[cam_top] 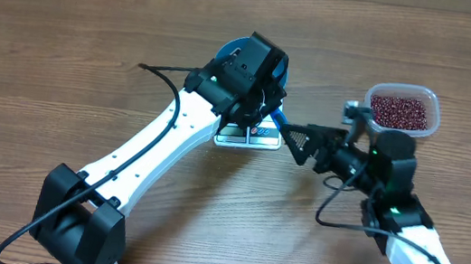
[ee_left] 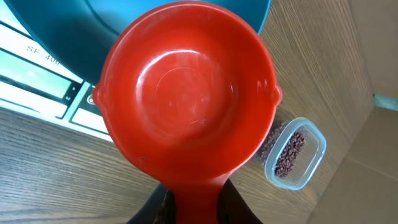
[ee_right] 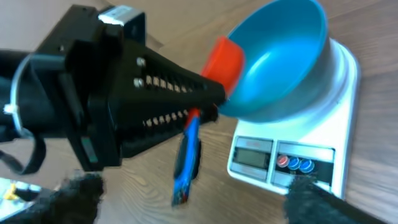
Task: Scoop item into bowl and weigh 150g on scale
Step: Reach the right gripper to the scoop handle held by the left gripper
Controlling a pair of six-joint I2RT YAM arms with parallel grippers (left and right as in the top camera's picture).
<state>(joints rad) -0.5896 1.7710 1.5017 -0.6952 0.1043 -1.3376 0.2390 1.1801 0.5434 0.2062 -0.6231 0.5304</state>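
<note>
The blue bowl (ee_right: pixel 280 56) stands on the white scale (ee_right: pixel 255 155); the part of its inside that shows is plain blue. My left gripper (ee_left: pixel 198 205) is shut on the handle of an empty red scoop (ee_left: pixel 186 93), held at the bowl's near rim. From overhead the left gripper (cam_top: pixel 246 83) covers most of the bowl (cam_top: pixel 224 55) and the scale (cam_top: pixel 244 135). The beans (cam_top: pixel 400 110) lie in a clear tub (cam_top: pixel 434 120) to the right. My right gripper (cam_top: pixel 293 142) is open beside the scale, its fuzzy fingers (ee_right: pixel 81 190) wide apart and holding nothing.
A thin blue stick-like tool (ee_right: pixel 186 155) is held up above the table by my left gripper, between my right gripper's fingers. The tub of beans (ee_left: pixel 289 152) sits close to the table's right edge. A black cable (cam_top: pixel 166 70) trails from the left arm.
</note>
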